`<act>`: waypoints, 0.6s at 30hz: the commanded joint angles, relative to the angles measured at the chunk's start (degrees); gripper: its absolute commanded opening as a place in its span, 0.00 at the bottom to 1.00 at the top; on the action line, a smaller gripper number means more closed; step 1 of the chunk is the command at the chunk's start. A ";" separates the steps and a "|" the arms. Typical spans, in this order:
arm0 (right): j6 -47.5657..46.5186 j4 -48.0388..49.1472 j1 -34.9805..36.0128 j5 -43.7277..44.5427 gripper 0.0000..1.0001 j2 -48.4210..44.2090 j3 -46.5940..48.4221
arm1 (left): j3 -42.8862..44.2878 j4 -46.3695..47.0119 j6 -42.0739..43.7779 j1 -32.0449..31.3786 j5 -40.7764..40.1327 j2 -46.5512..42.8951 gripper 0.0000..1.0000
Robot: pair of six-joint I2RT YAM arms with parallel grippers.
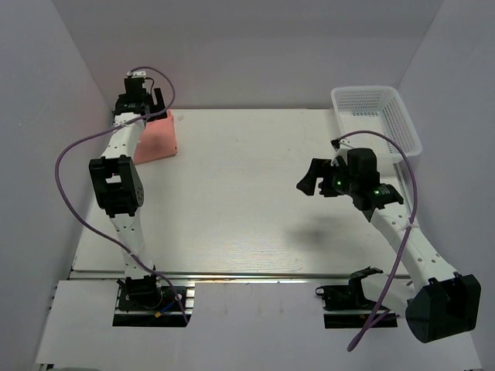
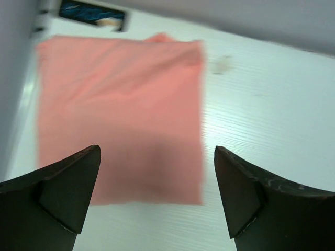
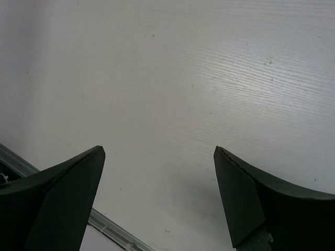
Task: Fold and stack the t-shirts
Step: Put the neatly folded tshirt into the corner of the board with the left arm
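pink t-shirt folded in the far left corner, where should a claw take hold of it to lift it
Probably its right-hand edge, as the top view shows it. The t-shirt lies flat as a folded rectangle close to the left wall, so that edge has room beside it on the table. Come down from above with the open left claw, one finger sliding under all layers.

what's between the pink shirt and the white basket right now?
Nothing: only bare white table runs between the folded pink shirt at far left and the basket at far right. The overhead view shows it.
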 commanded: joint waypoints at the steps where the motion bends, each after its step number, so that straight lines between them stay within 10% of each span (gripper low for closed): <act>1: 1.25 1.81 -0.34 -1.15 0.90 -3.18 -1.37 | -1.91 1.75 -3.33 -2.16 17.68 -2.26 1.00; 18: -0.07 -0.12 -0.43 0.35 0.90 -4.23 -1.90 | -3.24 2.81 -4.47 -3.92 23.25 9.87 1.00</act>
